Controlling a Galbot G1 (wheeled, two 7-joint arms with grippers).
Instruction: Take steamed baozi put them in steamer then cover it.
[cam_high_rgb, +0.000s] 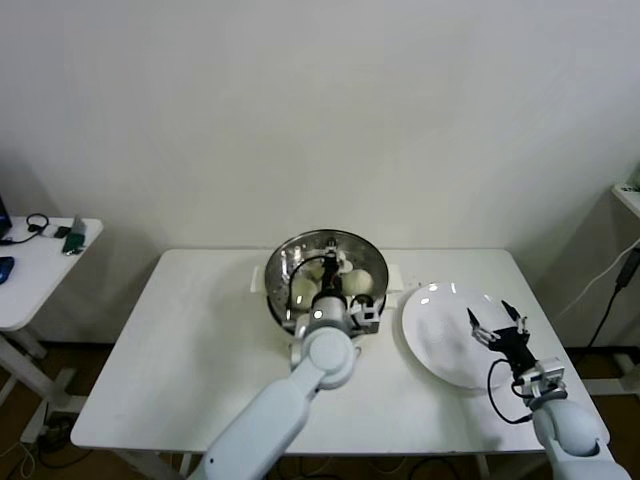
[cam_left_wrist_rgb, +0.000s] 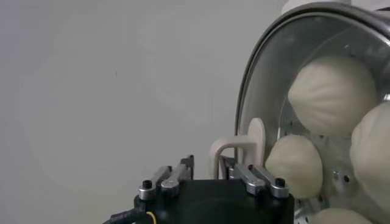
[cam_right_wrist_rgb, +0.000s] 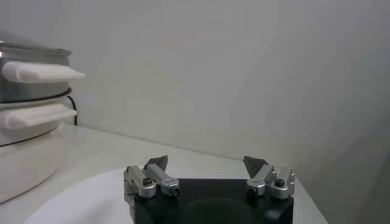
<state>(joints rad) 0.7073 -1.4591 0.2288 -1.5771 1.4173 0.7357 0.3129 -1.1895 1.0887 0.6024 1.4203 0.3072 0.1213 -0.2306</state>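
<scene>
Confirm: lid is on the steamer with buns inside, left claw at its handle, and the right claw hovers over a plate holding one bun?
Not quite. The plate is empty, as the head view shows. The rest holds: the lid covers the steamer with buns inside, left claw at the handle, right claw over the plate.

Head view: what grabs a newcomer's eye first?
The steel steamer at the table's middle back, with its glass lid on and the white buns showing through. The left gripper sits right over the lid's handle, fingers either side of it. To the right, the bare white plate with the right gripper open above it.
</scene>
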